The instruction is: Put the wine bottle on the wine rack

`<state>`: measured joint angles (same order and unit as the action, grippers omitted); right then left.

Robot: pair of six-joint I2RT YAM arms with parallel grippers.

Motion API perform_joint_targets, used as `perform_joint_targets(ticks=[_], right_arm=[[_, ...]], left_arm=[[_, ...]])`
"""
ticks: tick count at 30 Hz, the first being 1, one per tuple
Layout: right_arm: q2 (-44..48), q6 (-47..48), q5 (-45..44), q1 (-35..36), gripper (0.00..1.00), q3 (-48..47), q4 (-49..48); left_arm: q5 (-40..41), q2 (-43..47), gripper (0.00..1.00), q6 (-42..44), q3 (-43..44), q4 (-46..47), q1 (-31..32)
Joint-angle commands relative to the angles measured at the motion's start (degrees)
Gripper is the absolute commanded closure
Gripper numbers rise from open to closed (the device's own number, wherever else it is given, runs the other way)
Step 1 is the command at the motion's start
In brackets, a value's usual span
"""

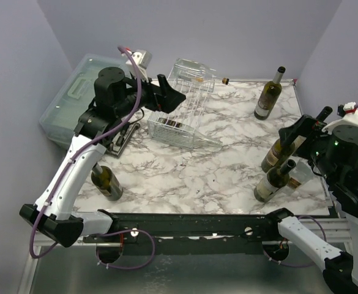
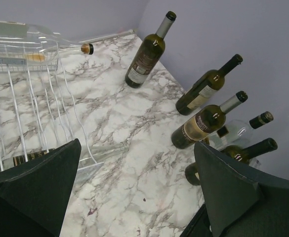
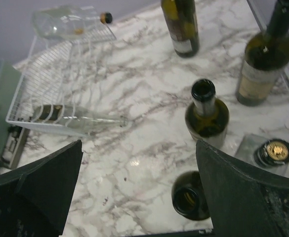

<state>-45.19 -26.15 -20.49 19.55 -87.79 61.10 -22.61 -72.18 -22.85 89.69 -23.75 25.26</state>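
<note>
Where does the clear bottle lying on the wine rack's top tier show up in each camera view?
Top external: clear bottle, upper centre.
Left wrist: clear bottle, top left, cap pointing right.
Right wrist: clear bottle, top left corner.
Shared landmark: the white-wire wine rack beneath it in all three.

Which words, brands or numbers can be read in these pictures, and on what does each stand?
None can be read with certainty.
Label of the upright dark bottle at the back: print too small.
Label of the tan-labelled bottle: lettering blurred.
Label of the lying bottle on the wine rack: blurred.
Mark on the gold bottle cap: unreadable.
</note>
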Motion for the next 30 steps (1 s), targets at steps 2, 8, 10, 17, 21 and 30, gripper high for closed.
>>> perform_joint_targets(ticks=[2,8,10,17,21,30], right_arm=[[2.12,-4.67,-2.84,0.14,0.0,3.0,16.46],[4.13,-6.43,2.24,0.13,0.0,6.67,19.2],[3.51,-7.87,1.43,0.14,0.0,6.73,20.21],[-0.31,-10.66,2.74,0.14,0.07,13.16,20.37],[-1.66,-12.08,1.7,0.13,0.26,14.32,20.35],[-4.4,-12.21,-1.05,0.11,0.29,16.25,20.36]], left_arm=[[6.13,-1.64,0.01,7.51,-2.94,0.96,5.78],[9.87,-1.12,0.01,10.43,-6.41,1.07,9.65],[10.75,-1.01,0.01,10.79,-7.59,1.07,10.41],[13.21,-1.12,0.01,11.5,-11.17,1.07,11.54],[13.45,-1.36,0.01,11.29,-12.51,1.16,11.75],[12.45,-1.7,0.01,10.05,-13.28,1.16,11.79]])
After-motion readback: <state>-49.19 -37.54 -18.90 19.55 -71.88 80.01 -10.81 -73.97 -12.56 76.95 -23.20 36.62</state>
